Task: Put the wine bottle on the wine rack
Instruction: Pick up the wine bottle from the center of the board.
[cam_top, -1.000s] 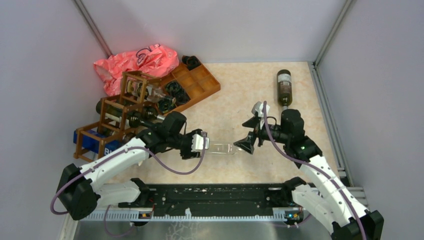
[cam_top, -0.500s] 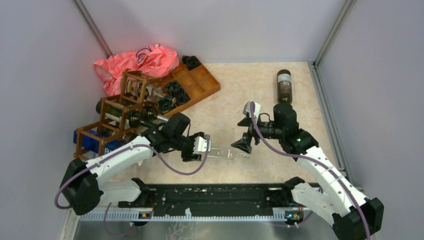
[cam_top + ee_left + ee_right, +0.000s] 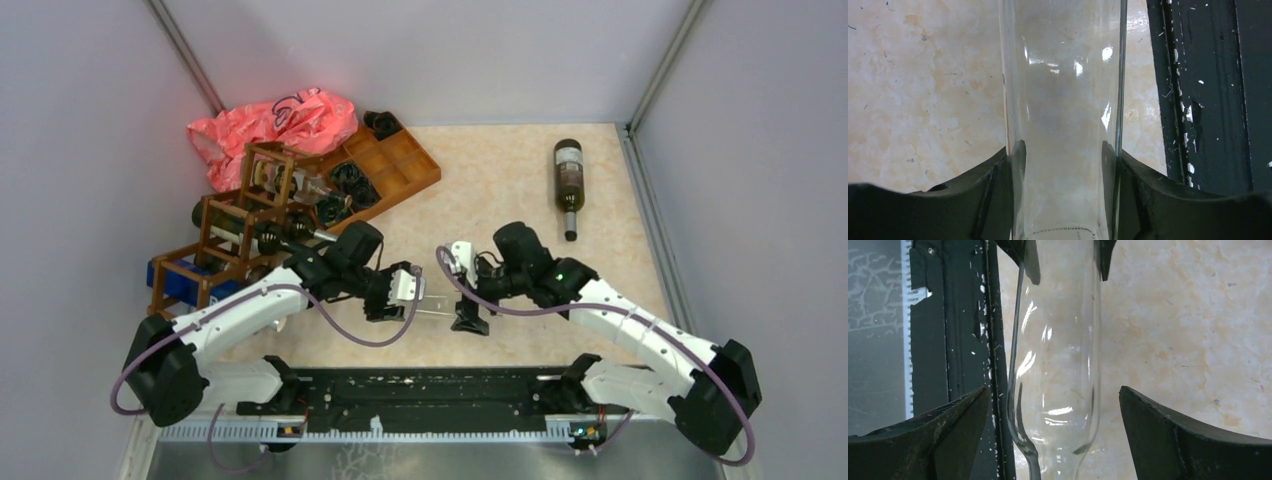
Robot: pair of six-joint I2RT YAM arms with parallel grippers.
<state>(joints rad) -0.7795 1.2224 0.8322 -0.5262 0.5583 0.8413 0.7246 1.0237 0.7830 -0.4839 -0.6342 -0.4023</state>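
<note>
A clear glass wine bottle lies level just above the table near the front edge. My left gripper is shut on its base end; in the left wrist view the bottle fills the gap between my left gripper's dark fingers. My right gripper is open and straddles the shoulder and neck end; in the right wrist view the bottle sits between my right gripper's spread jaws, untouched. The dark brown wine rack stands at the left with bottles in its cells.
A dark labelled bottle lies at the back right. An orange-brown compartmented tray and a pink plastic bag sit behind the rack. A blue box lies under the rack. A black rail runs along the near edge.
My right arm has swung left and toward the near edge, from beside the dark bottle to around the clear bottle's neck end. My left gripper still holds the bottle, shifted slightly.
</note>
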